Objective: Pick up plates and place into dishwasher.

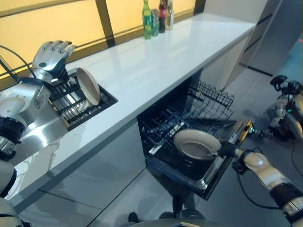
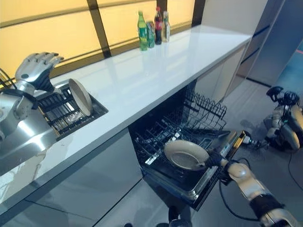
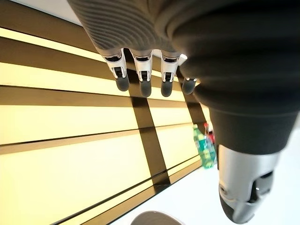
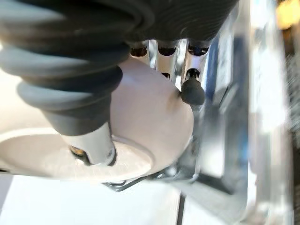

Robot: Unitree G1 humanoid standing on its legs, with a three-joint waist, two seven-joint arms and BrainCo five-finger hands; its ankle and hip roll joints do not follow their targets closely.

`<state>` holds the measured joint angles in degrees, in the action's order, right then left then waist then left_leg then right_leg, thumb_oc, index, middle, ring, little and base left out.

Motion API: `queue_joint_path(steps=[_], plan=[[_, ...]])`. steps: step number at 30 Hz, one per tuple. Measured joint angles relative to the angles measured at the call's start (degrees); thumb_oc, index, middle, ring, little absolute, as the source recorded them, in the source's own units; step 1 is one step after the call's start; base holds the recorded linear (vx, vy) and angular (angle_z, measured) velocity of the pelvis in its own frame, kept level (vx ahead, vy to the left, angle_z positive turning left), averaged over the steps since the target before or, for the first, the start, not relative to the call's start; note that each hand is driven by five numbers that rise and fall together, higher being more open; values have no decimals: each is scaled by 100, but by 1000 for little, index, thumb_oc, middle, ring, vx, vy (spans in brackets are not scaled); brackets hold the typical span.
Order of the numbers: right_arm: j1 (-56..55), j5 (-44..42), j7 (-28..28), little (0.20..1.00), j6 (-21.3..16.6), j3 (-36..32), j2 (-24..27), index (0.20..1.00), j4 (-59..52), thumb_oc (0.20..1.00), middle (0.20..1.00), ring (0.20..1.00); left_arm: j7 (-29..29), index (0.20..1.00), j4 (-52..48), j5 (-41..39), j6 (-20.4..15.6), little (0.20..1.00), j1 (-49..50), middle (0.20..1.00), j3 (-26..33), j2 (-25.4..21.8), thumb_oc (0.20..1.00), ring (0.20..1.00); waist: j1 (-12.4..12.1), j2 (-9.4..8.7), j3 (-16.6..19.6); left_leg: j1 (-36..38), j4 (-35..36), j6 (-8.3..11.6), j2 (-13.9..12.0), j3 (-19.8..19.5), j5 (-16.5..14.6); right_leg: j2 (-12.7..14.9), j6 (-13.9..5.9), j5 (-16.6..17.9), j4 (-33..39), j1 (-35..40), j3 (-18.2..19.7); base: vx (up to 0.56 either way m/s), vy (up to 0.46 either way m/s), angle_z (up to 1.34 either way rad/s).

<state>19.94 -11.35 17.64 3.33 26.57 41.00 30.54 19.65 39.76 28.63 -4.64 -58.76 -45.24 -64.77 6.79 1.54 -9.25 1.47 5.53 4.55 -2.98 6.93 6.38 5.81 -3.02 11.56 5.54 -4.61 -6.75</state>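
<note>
Contact of thumb and fingers on the round beige plate (image 1: 197,144), held by the right hand (image 1: 228,150) over the open dishwasher's black wire rack (image 1: 199,111), is seen in the right wrist view; the left hand (image 1: 53,53) is raised, fingers relaxed, beside a second upright beige plate (image 1: 88,86) in the far-left counter rack (image 1: 71,101).

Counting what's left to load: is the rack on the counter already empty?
No, one plate stands on edge in the rack.

Kitchen. You have a long white worktop (image 1: 156,61) under yellow-lit window panels (image 1: 42,23), bottles (image 1: 156,18) at its far edge, a dish rack (image 1: 78,101) sunk near its left end, and an open dishwasher (image 1: 194,142) below its front edge with wire racks pulled out.
</note>
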Motion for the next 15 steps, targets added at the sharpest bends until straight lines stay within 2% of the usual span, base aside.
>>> queue_joint_path(steps=[4, 7, 10, 15], plan=[[854, -188, 58, 200, 213, 392, -74, 200, 504, 200, 200, 200, -10, 1000, 200, 235, 130, 1000, -546, 1000, -450, 236, 1000, 1000, -143, 168, -275, -182, -5, -13, 20, -77, 15, 11, 13, 58, -5, -154, -36, -112, 41, 7], [1510, -244, 99, 200, 374, 653, -273, 200, 887, 200, 200, 200, -75, 1000, 388, 343, 271, 1000, -890, 1000, -643, 374, 1000, 1000, -194, 192, -514, -224, -8, -20, 28, -96, 19, 5, 61, 78, -31, -189, -85, -52, 22, 4], [1812, -287, 106, 200, 467, 768, -489, 200, 1062, 200, 200, 200, -154, 1000, 438, 445, 312, 1000, -1021, 1000, -764, 439, 1000, 1000, -213, 198, -553, -249, -29, -18, 27, -134, 13, 4, 111, 71, -32, -190, -146, -27, 12, 7], [2357, -285, 146, 200, 679, 795, -668, 200, 1492, 200, 200, 200, -294, 1000, 442, 449, 365, 1000, -1403, 1000, -985, 529, 1000, 1000, -377, 260, -725, -334, -36, -30, 49, -253, 24, 41, 107, 57, -32, -211, -266, -19, 21, 13]])
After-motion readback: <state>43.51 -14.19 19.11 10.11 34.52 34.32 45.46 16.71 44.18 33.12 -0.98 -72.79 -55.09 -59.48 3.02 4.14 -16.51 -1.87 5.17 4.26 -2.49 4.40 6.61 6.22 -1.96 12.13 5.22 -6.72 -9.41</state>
